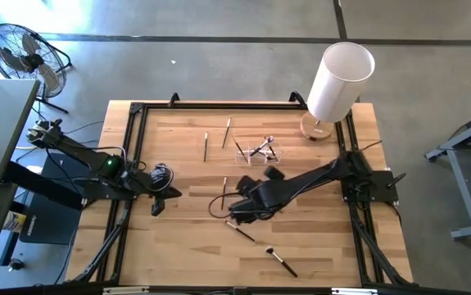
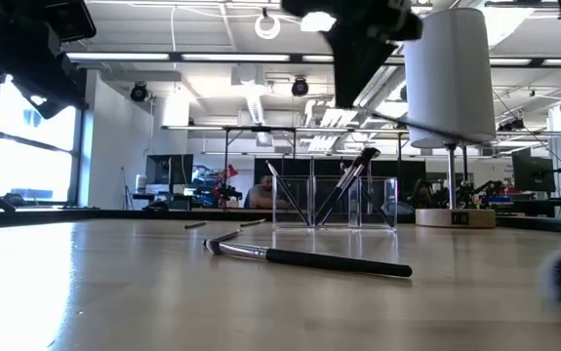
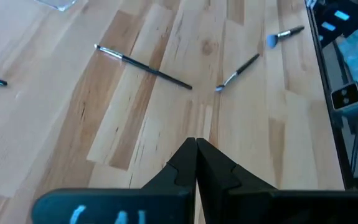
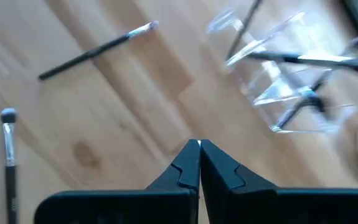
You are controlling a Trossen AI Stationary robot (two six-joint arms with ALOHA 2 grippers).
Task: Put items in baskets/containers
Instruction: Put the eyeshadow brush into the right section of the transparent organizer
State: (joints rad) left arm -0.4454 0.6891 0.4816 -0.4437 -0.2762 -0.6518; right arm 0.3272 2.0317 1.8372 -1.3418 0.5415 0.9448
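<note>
Near mid-desk point(image 1: 178, 238), your right end effector point(image 1: 237, 211) hovers closed and empty, like the idle left end effector point(image 1: 158, 205). Open it, then descend on the brush point(image 1: 242, 232) just beside it; the clear tray point(image 1: 255, 152), already holding brushes, stands beyond.

2 dark jointed arms point(image 1: 301, 184), black cables
</note>
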